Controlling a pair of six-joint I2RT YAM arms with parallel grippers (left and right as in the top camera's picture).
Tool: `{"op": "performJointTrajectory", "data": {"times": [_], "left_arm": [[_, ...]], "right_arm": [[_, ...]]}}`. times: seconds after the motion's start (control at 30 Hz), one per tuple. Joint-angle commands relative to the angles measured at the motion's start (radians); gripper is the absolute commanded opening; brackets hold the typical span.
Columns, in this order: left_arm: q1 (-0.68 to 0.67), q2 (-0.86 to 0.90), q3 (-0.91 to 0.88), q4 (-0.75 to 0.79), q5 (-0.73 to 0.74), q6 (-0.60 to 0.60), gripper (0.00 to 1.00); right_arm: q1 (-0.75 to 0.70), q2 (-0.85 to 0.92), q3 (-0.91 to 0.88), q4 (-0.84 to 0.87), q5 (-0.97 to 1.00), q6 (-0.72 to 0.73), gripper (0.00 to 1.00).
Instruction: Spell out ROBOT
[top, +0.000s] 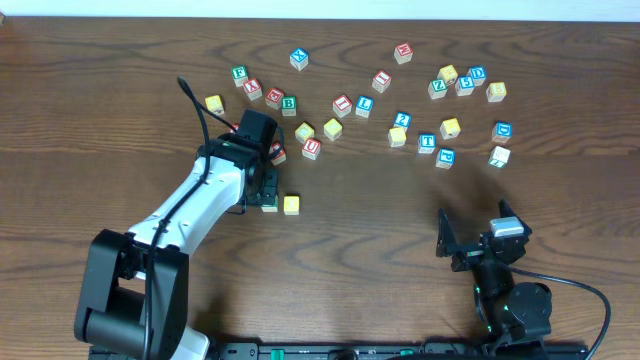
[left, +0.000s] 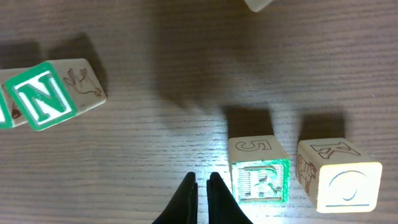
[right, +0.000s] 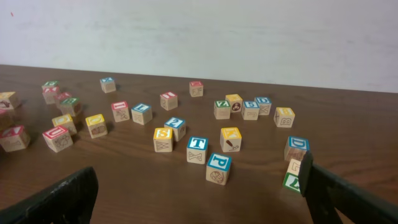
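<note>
The green-bordered R cube (left: 260, 180) lies on the table with a yellow-faced cube (left: 348, 186) just to its right. My left gripper (left: 202, 193) is shut and empty, its tips on the wood just left of the R. From overhead, the left gripper (top: 258, 200) partly covers the R cube (top: 270, 207), beside the yellow cube (top: 291, 204). The green B cube (top: 289, 103) and the blue T cube (top: 427, 142) lie among the scattered cubes. My right gripper (top: 475, 238) is open near the front right. In the right wrist view the right gripper (right: 199, 199) is wide, with the T cube (right: 197, 149) beyond it.
A green N cube (left: 43, 96) lies up and left of the left fingers. Several other letter cubes are scattered across the far half of the table (top: 120, 60), including a blue P cube (right: 218, 168) near the right gripper and a green cube (right: 291, 182) by its right finger.
</note>
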Motion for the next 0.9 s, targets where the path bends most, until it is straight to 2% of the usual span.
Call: {"op": "performJointTrajectory", "data": {"times": [0.0, 0.27, 0.43, 0.87], "left_arm": [[0.003, 0.008, -0.020, -0.001, 0.018, 0.072, 0.08], [0.003, 0.008, -0.032, 0.000, 0.022, 0.088, 0.08], [0.003, 0.008, -0.032, 0.014, 0.085, 0.109, 0.08], [0.003, 0.008, -0.032, 0.022, 0.084, 0.110, 0.08]], "right_arm": [[-0.009, -0.002, -0.002, -0.005, 0.008, 0.010, 0.99], [-0.009, -0.002, -0.002, -0.005, 0.008, 0.010, 0.99], [-0.009, -0.002, -0.001, -0.005, 0.008, 0.010, 0.99], [-0.009, -0.002, -0.001, -0.005, 0.008, 0.010, 0.99]]}}
